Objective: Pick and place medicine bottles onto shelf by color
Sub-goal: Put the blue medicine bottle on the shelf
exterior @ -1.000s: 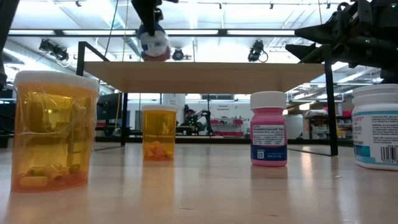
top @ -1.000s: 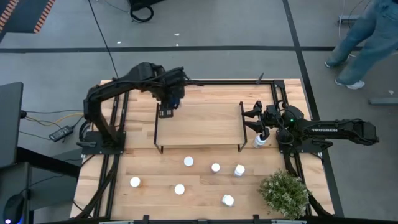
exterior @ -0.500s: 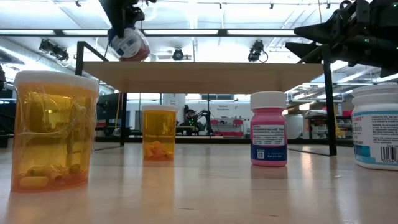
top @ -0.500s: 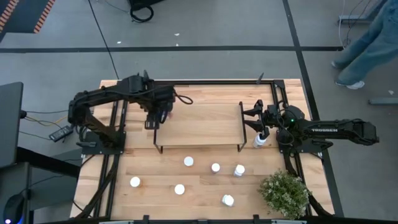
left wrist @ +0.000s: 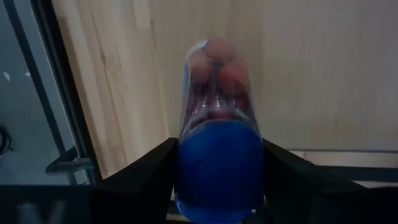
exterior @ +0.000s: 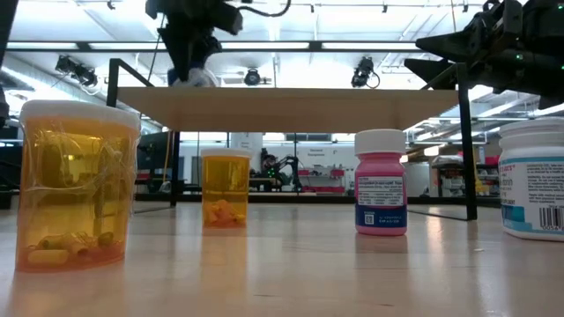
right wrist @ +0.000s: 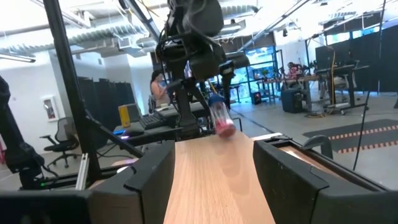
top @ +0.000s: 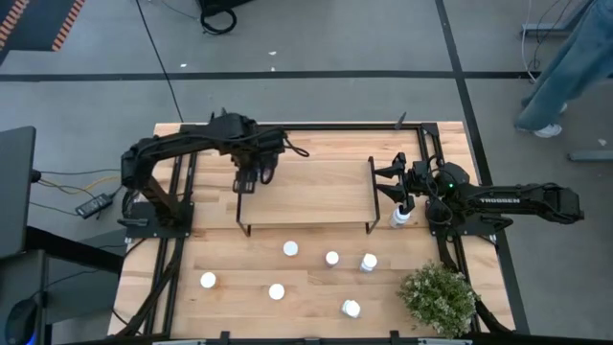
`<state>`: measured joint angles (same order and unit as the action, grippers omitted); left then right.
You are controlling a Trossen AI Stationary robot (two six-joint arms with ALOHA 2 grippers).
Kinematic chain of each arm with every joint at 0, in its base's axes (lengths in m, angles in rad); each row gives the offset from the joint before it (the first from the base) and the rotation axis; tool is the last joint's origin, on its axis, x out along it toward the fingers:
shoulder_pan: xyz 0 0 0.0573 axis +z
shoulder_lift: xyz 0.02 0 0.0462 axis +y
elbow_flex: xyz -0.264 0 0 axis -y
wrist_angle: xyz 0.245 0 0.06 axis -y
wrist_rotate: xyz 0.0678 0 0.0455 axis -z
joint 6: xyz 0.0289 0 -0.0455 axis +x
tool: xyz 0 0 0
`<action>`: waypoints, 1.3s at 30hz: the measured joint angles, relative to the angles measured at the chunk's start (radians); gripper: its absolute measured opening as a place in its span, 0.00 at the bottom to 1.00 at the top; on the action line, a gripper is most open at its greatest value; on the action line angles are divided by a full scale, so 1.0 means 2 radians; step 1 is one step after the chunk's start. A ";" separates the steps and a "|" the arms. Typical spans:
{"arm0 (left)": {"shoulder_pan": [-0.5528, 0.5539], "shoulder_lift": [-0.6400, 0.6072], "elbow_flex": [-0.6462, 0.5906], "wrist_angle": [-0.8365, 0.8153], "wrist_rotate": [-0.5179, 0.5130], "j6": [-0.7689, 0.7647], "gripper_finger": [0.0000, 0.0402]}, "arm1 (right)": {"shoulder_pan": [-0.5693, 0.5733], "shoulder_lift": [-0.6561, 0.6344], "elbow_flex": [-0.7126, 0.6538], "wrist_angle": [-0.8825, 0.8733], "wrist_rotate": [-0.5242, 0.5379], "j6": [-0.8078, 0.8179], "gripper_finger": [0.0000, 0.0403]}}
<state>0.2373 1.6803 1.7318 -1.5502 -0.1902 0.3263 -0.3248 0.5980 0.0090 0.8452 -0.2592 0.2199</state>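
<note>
My left gripper is shut on a medicine bottle with a blue cap, a clear body and reddish pills, over the left end of the shelf. In the right wrist view the bottle tilts, its lower end close to the board; whether it touches I cannot tell. My right gripper stands open and level at the shelf's right end, with nothing between its fingers. Below it a white-capped bottle stands on the table. Several white-capped bottles stand on the table in front of the shelf. My left gripper pinches the bottle's blue cap end between its two fingers. The fingers come from above, pointing steeply down. The bottle hangs below them, body and pills downward, a little tilted, over the shelf board.
In the low view two orange bottles, a pink one and a white one stand on the table. A bushy green plant sits at the near right corner. A person's legs show beyond the far right.
My left gripper has swung toward the shelf's left end and then sunk toward the board, turning a little as it went. The blue-capped bottle has come down with it and now hangs just above the shelf top. My right gripper has kept still.
</note>
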 joint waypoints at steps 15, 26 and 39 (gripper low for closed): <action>-0.004 0.007 0.000 -0.010 -0.037 0.015 0.51 | 0.000 0.000 0.000 -0.001 0.000 -0.001 0.56; -0.014 0.007 0.070 -0.010 -0.051 0.003 0.56 | 0.000 0.000 0.000 -0.001 0.000 -0.001 0.56; -0.026 0.011 0.072 -0.010 -0.032 -0.004 0.42 | 0.000 0.000 0.000 -0.001 0.000 0.007 0.56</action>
<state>0.1860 1.7016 1.8748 -1.5707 -0.2543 0.3192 -0.3248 0.5981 0.0090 0.8440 -0.2600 0.2334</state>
